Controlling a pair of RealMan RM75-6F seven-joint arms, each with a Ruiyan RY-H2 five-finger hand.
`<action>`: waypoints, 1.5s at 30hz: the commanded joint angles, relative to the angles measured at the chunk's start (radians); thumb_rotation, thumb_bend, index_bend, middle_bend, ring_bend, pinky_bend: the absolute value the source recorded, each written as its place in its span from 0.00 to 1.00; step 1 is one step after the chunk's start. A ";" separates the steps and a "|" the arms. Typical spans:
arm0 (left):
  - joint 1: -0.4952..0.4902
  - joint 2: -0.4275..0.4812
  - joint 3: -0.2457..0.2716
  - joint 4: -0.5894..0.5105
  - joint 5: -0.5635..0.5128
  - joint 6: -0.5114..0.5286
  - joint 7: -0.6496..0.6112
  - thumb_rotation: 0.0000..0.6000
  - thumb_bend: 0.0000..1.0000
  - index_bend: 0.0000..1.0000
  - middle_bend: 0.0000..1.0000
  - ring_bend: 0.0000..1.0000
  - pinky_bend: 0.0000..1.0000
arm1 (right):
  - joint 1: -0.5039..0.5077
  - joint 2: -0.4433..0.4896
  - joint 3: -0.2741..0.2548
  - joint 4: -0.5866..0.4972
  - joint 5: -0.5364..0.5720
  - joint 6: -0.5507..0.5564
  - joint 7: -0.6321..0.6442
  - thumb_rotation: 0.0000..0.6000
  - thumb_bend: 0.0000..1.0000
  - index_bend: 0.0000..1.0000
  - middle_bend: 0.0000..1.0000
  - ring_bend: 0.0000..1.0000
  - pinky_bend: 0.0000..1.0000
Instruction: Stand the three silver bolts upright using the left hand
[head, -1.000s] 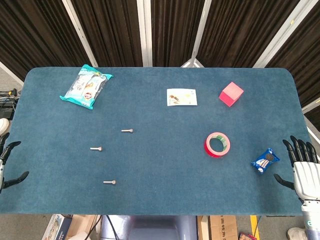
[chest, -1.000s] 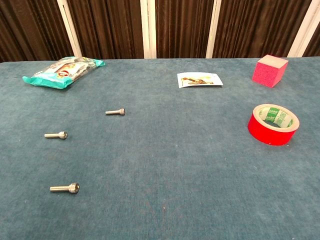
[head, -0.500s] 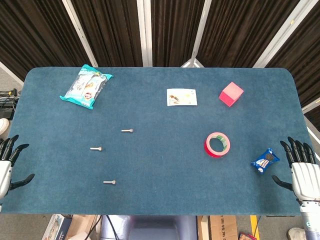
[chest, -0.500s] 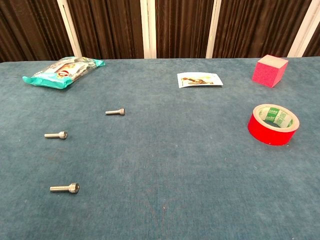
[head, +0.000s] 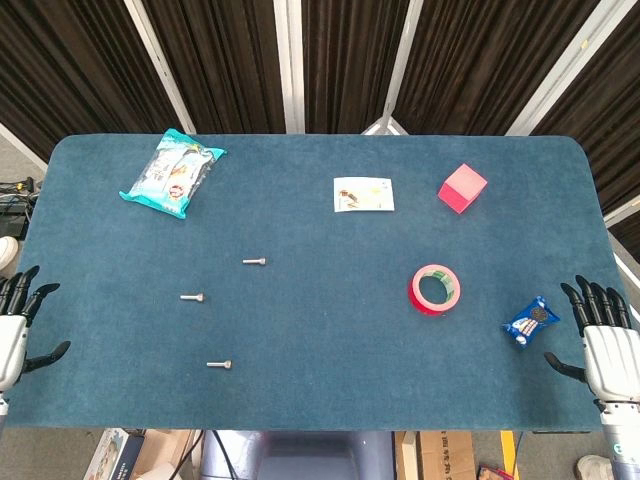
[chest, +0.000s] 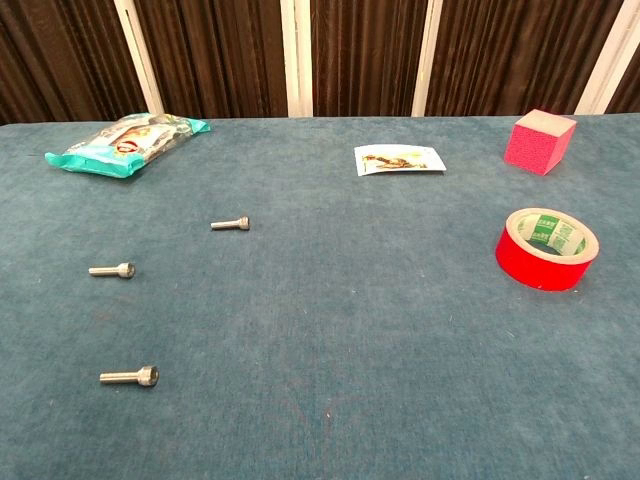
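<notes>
At the near edge of the blue table (head: 320, 400), the left hand (head: 12, 335) hangs just off the left corner with its fingers spread and nothing in it, and the right hand (head: 607, 350) sits off the right corner, likewise spread and empty; neither shows in the chest view. Taking the red tape roll (head: 436, 289) as the landmark, all three bolts lie on their sides well to its left, shanks pointing left and heads right. The nearest bolt (head: 219, 364) lies far left of the tape and closer to the near edge. The middle bolt (head: 192, 297) lies farther left still, about level with the tape. The far bolt (head: 254, 262) lies left of the tape and a little beyond it, the closest of the three to it but still well apart. In the chest view the same bolts show as nearest (chest: 130, 377), middle (chest: 111, 270) and far (chest: 230, 224). A small blue packet (head: 530, 321) lies to the right of the tape, slightly nearer, just beside the right hand's fingertips. Beyond the tape to the right stands a pink cube (head: 462, 188). Beyond it to the left lies a white card (head: 363, 194), flat on the cloth. Far beyond and far left of the tape rests a teal snack bag (head: 171, 173).
</notes>
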 joint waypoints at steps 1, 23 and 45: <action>-0.008 -0.007 0.017 -0.012 0.011 -0.026 -0.006 1.00 0.29 0.23 0.00 0.00 0.00 | 0.001 -0.001 0.000 0.001 0.002 -0.003 -0.003 1.00 0.00 0.11 0.03 0.00 0.00; -0.149 -0.081 0.023 -0.297 -0.177 -0.277 0.382 1.00 0.32 0.33 0.00 0.00 0.00 | 0.006 -0.014 0.001 0.002 0.022 -0.020 -0.027 1.00 0.00 0.11 0.03 0.00 0.00; -0.245 -0.315 0.065 -0.283 -0.311 -0.268 0.672 1.00 0.39 0.38 0.00 0.00 0.00 | 0.012 -0.021 0.005 0.012 0.038 -0.036 -0.028 1.00 0.00 0.11 0.03 0.00 0.00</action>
